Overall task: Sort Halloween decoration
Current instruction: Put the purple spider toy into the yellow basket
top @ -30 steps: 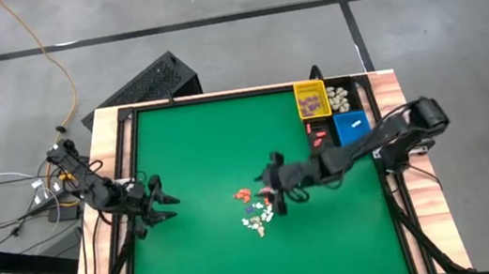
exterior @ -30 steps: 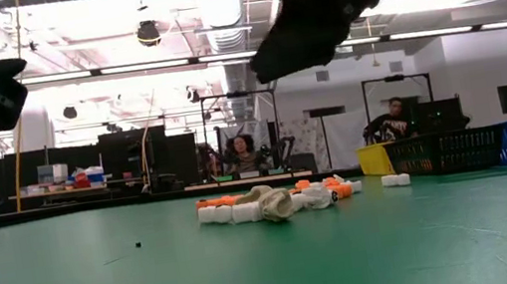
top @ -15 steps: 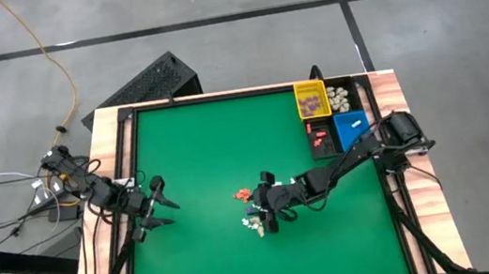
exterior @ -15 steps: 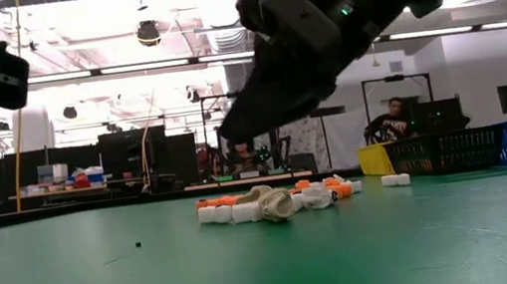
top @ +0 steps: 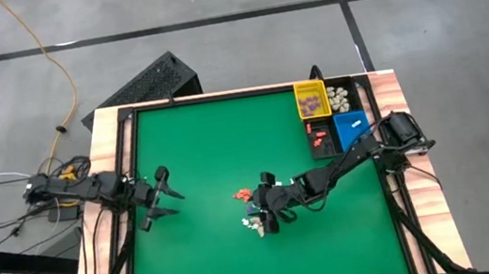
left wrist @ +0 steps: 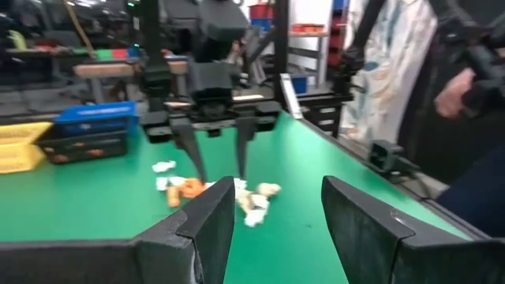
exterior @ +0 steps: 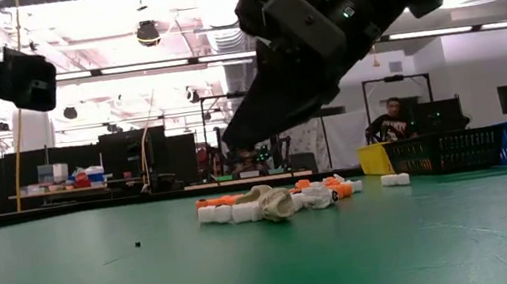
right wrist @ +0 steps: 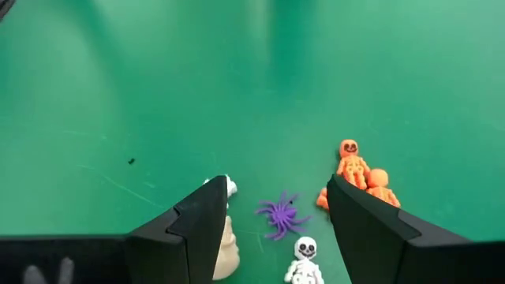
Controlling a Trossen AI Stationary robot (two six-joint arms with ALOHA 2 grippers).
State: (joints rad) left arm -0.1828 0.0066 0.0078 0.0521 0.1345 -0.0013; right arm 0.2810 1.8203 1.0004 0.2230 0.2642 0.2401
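Fingers spread on both arms: the right gripper (right wrist: 268,225) hangs open over the Halloween decoration (top: 254,209) heaped mid-table, a purple spider (right wrist: 278,213) between its jaws; the left gripper (top: 160,197) waits open near the table's left edge. The trinkets look light, hard plastic, probably slippery; pinch the spider's body. No writing I can read.

No readable text, labels, brands, numbers or signs in any view. Bins, table, arms carry no legible marking. Far room behind table: shapes on shelves and walls too blurred to read.
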